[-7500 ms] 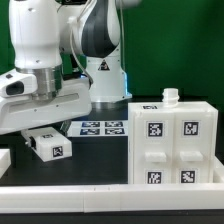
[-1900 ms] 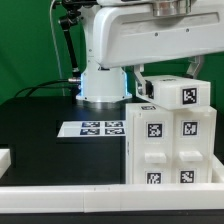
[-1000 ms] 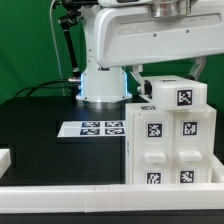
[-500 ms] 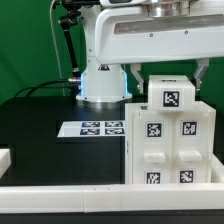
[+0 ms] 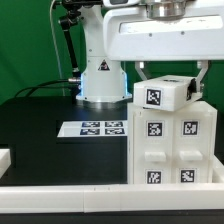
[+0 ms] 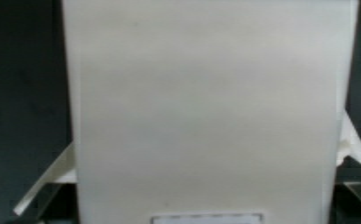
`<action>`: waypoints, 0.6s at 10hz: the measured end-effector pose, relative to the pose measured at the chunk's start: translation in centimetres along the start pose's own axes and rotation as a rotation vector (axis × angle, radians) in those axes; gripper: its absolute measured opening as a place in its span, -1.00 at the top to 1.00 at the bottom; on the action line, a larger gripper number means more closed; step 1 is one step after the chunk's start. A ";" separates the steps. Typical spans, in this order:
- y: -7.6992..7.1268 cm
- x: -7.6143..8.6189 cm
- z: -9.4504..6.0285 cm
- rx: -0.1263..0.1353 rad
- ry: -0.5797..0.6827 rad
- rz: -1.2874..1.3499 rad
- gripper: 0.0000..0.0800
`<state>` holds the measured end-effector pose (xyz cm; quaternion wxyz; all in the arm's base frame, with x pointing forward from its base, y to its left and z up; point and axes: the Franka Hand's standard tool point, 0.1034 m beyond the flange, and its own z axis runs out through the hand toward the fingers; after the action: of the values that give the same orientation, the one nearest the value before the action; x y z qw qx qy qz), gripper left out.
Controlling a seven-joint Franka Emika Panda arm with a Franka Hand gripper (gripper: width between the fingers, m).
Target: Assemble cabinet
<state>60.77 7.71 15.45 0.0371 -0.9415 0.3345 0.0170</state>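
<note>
The cabinet (image 5: 172, 145) is a big white box with several square tags on its front, at the exterior view's right. My gripper (image 5: 170, 80) hangs right over its top and is shut on a small white tagged block (image 5: 165, 95). The block sits slightly tilted, at or just above the cabinet's top; I cannot tell if they touch. One pale finger (image 5: 138, 72) shows on either side of it. In the wrist view the block's plain white face (image 6: 203, 100) fills almost the whole picture and hides the cabinet; the fingertips are not clear there.
The marker board (image 5: 95, 128) lies on the black table to the exterior view's left of the cabinet. The robot's base (image 5: 100, 80) stands behind it. A white rail (image 5: 70, 190) runs along the front edge, with a small white piece (image 5: 4, 158) at far left.
The held block has shifted toward the exterior view's right and up over the cabinet's top, and has turned a lot. Earlier it was carried up from the table.
</note>
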 end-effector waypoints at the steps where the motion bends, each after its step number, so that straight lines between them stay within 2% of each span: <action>1: -0.2 -0.1 0.0 0.007 0.001 0.089 -0.40; 6: -0.7 -0.3 0.1 0.019 0.009 0.409 -0.40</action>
<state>61.02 8.44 15.44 0.0404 -0.8535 0.5192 0.0170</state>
